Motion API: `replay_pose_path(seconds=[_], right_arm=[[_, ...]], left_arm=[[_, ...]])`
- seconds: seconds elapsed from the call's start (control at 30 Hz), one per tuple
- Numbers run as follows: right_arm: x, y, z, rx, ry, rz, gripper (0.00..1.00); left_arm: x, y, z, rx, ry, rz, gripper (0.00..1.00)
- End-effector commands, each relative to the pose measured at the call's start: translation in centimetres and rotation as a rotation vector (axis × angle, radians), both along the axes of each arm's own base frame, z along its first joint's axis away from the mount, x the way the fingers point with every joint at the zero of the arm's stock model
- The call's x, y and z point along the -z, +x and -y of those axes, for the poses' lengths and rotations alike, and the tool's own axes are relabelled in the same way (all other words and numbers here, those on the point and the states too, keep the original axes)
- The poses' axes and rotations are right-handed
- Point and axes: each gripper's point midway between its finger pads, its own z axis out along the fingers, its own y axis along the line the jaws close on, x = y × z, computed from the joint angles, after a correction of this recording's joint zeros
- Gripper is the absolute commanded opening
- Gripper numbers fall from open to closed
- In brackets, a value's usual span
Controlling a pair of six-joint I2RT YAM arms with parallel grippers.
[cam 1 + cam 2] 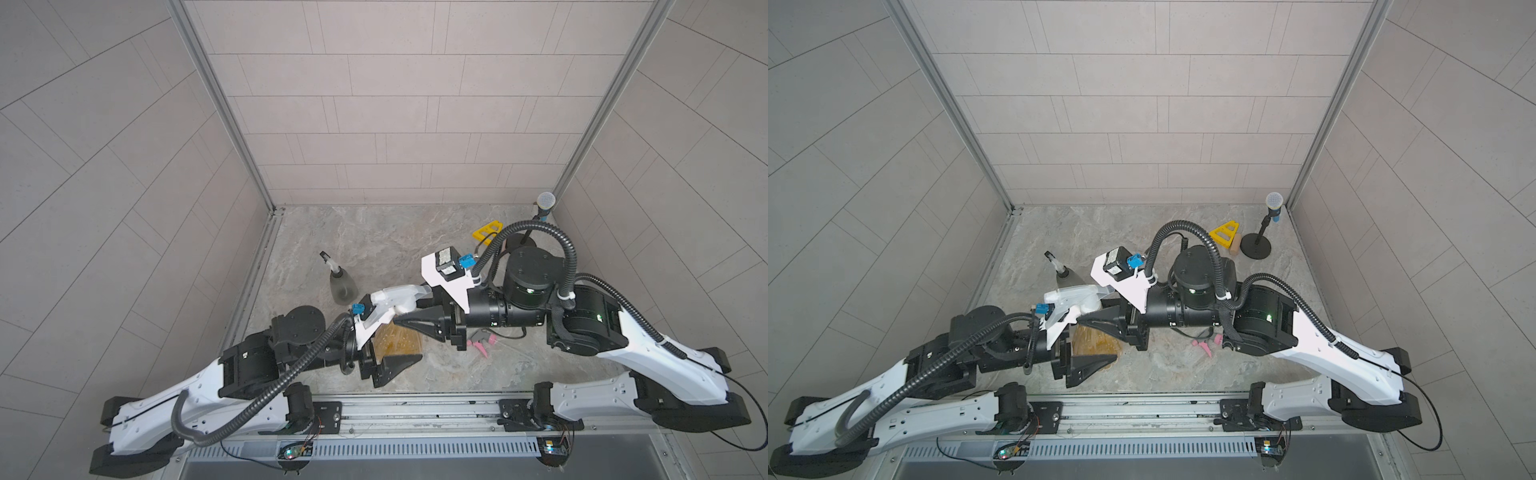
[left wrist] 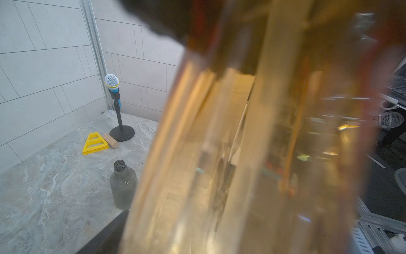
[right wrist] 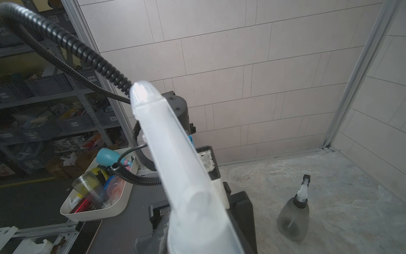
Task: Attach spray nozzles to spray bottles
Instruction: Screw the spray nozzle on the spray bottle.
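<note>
Because the amber-orange translucent plastic bottle (image 1: pixel 409 338) looks light, thin-walled and slick, my left fingers (image 1: pixel 395 365) clasp its belly wide near the front edge of the tabletop (image 1: pixel 374 232). The translucent whitish plastic trigger nozzle (image 1: pixel 392 296) sits on top between my right fingers (image 1: pixel 419 328), grip unclear; I'd hold its collar.

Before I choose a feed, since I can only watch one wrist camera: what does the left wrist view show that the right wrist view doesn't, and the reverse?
Only the left wrist view: a blurred amber bottle filling the frame, a grey bottle with an open neck, a microphone on its stand, a yellow triangle and a wooden peg beside it.
Only the right wrist view: a whitish nozzle close up, a grey bottle with a nozzle fitted, a white tray of clutter, storage shelves.
Both: the marbled tabletop and tiled walls.
</note>
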Motion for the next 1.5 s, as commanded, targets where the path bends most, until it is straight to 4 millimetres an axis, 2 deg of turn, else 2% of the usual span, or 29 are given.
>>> replay_pose_path(seconds=[0.0, 0.3, 0.47, 0.57, 0.7, 0.8, 0.9, 1.23, 1.47], right_arm=[[-0.3, -0.1, 0.4, 0.051, 0.027, -0.024, 0.31], [0.9, 0.0, -0.5, 0.234, 0.031, -0.062, 0.32], [-0.6, -0.5, 0.5, 0.222, 0.047, -0.012, 0.52], [-1.4, -1.5, 1.6, 0.153, 0.033, 0.035, 0.63], [-1.9, -1.7, 2.8, 0.072, 0.026, 0.02, 0.7], [-2.3, -0.9, 3.1, 0.026, 0.039, -0.018, 0.69], [-2.9, -0.3, 3.2, -0.005, 0.051, -0.03, 0.64], [-3.3, -1.6, 1.4, -0.14, 0.058, -0.037, 0.65], [-3.7, -1.6, 0.9, -0.157, 0.074, -0.044, 0.56]], left_arm=[[-3.3, 0.8, -0.5, -0.052, -0.088, 0.05, 0.0], [-3.3, 1.4, -0.5, -0.083, -0.088, 0.062, 0.0], [-3.4, 1.1, -0.7, -0.07, -0.097, 0.062, 0.0], [-3.5, 0.8, -0.9, -0.06, -0.102, 0.06, 0.0], [-3.4, 0.2, -1.1, -0.033, -0.11, 0.06, 0.0], [-3.4, -0.3, -1.2, -0.005, -0.118, 0.056, 0.0], [-3.4, -0.8, -1.1, 0.021, -0.12, 0.052, 0.0], [-3.3, -1.5, -0.7, 0.069, -0.114, 0.043, 0.0], [-3.2, -1.6, -0.5, 0.077, -0.112, 0.038, 0.0]])
